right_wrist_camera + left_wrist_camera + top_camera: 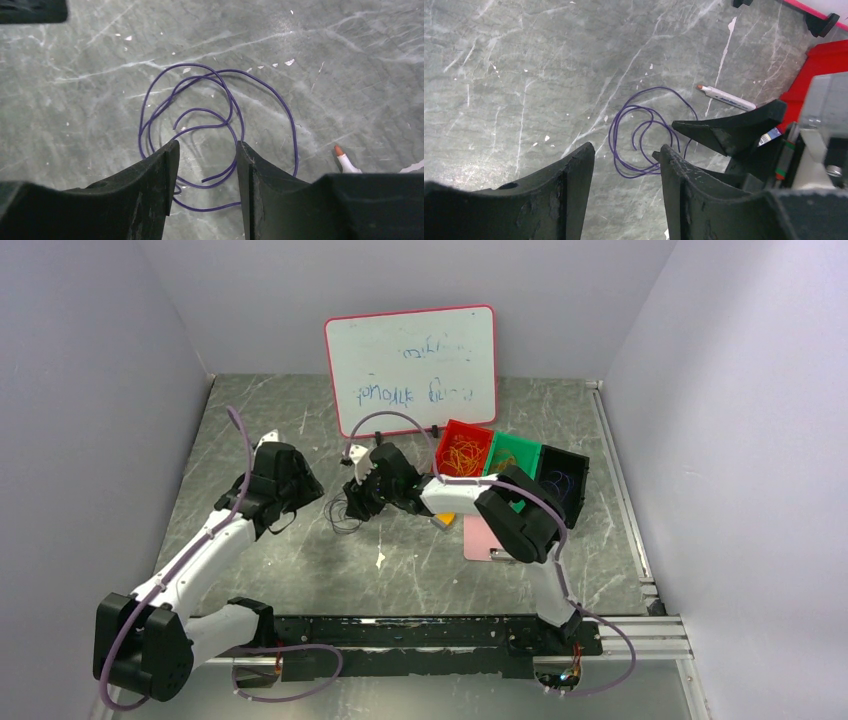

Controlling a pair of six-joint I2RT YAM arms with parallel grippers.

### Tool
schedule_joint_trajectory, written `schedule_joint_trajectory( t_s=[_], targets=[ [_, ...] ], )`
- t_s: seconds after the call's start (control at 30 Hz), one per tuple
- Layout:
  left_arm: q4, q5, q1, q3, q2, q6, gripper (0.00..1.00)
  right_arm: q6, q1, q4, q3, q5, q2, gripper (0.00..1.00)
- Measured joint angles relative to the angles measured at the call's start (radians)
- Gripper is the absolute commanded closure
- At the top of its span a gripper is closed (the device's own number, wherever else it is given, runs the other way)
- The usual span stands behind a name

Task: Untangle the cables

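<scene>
Grey marbled table [420, 570] — on it a looped purple cable [210, 125], a marker [726, 97], three bins [512, 450], a pink sheet [480, 540].

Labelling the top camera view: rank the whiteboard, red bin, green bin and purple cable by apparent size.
Largest: whiteboard. Next: red bin and green bin, about alike, the green partly hidden. Smallest: purple cable.

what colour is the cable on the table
The cable is purple; right wrist view shows it best.

In the right wrist view, the purple cable's [230, 107] loops at 6 o'clock ran behind the right pincer's [207, 146] fingers, and the marker [344, 161] at 4 o'clock showed only its tip. From above, the whiteboard's [410, 370] writing was too blurred to read, and the orange cables [462, 455] in the red bin [470, 427] were too small to trace.
</scene>
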Motion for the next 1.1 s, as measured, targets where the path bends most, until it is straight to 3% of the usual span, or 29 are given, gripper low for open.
schedule_joint_trajectory(
  t_s=[0.07,0.2,0.37,0.67,0.7,0.8,0.83,0.93,1.1],
  targets=[
    [0.0,0.0,0.002,-0.001,-0.003,0.0,0.45,-0.007,0.0,-0.008,0.012,0.005,0.017,0.57],
    [0.0,0.0,0.006,-0.002,-0.003,0.003,0.45,-0.016,0.002,-0.024,0.021,0.023,0.031,0.81],
    [0.0,0.004,0.009,-0.002,-0.003,0.006,0.46,-0.014,0.004,-0.037,0.026,0.045,0.031,1.0],
    [0.004,0.006,0.011,-0.002,-0.003,0.006,0.46,-0.004,0.005,-0.042,-0.01,0.076,-0.134,1.0],
    [0.005,0.006,0.012,-0.002,-0.003,0.006,0.46,-0.004,0.005,-0.039,-0.01,0.076,-0.158,0.96],
    [0.007,0.007,0.014,-0.002,-0.003,0.006,0.46,-0.013,0.005,-0.025,-0.017,0.07,-0.21,0.64],
    [0.007,0.008,0.015,-0.002,-0.003,0.006,0.47,-0.022,0.005,-0.023,-0.024,0.063,-0.223,0.58],
    [0.007,0.008,0.016,-0.002,-0.003,0.006,0.46,-0.051,0.006,-0.026,-0.039,0.037,-0.227,0.49],
    [0.007,0.008,0.016,-0.002,-0.003,0.006,0.46,-0.111,0.013,-0.063,-0.057,-0.008,-0.21,0.43]
  ],
)
